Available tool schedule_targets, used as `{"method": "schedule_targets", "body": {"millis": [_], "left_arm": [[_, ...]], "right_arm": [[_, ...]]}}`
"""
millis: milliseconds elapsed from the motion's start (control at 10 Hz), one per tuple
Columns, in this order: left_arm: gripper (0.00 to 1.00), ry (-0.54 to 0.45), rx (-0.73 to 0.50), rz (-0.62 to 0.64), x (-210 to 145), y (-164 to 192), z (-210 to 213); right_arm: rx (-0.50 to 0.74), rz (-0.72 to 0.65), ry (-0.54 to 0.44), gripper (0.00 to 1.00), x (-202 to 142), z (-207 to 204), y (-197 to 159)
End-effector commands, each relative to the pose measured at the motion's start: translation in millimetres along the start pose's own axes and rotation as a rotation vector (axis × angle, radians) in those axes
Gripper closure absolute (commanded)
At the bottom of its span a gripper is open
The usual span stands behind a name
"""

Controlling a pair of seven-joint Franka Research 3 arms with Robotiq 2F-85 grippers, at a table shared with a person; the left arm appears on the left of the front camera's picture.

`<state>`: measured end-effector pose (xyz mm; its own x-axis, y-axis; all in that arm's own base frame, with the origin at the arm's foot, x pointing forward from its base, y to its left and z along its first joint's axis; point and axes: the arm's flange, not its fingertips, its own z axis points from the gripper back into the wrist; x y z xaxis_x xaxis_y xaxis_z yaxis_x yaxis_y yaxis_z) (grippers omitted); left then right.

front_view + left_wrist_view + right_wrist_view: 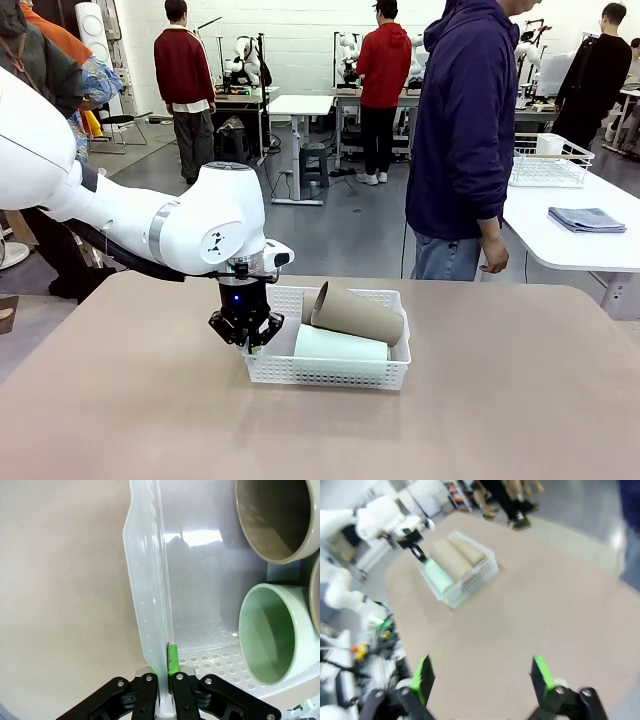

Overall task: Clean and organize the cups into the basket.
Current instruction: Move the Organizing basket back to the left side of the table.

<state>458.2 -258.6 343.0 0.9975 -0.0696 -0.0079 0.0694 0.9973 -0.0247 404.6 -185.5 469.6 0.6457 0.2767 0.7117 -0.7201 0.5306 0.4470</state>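
Setting: workshop room with white tables and people standing at the far side; the shared table (500, 400) has a plain tan top.
Basket: white lattice-walled basket (330, 372) sits near the middle of the table, long side toward the robot.
Cups: tan-brown cup (358, 313) lies on its side in the basket, tilted, its open mouth propped up toward the left end; mint green cup (340, 344) lies beside it along the near wall. Both mouths face the left end, as the left wrist view shows.
Left end effector: left end effector (245, 333) is closed on the basket's left end wall, one green pad (172, 661) inside and the other finger outside.
Right end effector: right end effector (482, 676) hangs with fingers spread wide and nothing between them, well apart from the basket, above bare table.
Person: stands at the far edge in a dark hoodie, hand (493, 255) hanging at the side.
Handling: basket looks light, thin and flexible, so a pinch at one end may bend the wall; the solid rim or cut-out handle seems the firmer hold. Cups look rigid, smooth and free to roll; the tilted tan one may shift if the basket is dragged or tipped.
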Motion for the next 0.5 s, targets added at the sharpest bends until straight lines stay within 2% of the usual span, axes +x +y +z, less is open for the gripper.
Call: {"method": "schedule_targets", "body": {"millis": [0, 100, 200, 400], "left_arm": [[1.0, 0.002, 0.003, -0.001, -1.0, 0.0, -0.7], [1.0, 0.002, 0.003, -0.001, -1.0, 0.0, -0.7], [1.0, 0.002, 0.003, -0.001, -1.0, 0.0, -0.7], [1.0, 0.002, 0.003, -0.001, -1.0, 0.0, -0.7]], "right_arm": [[0.057, -0.212, 0.095, 0.0, -6.3, 21.2, -8.0], [0.113, -0.288, 0.097, 0.0, -17.5, 33.5, -8.0], [0.188, -0.372, 0.026, 0.0, -27.6, 48.1, -11.2], [0.288, -0.481, -0.197, 0.0, -55.0, 77.8, -16.9]]}}
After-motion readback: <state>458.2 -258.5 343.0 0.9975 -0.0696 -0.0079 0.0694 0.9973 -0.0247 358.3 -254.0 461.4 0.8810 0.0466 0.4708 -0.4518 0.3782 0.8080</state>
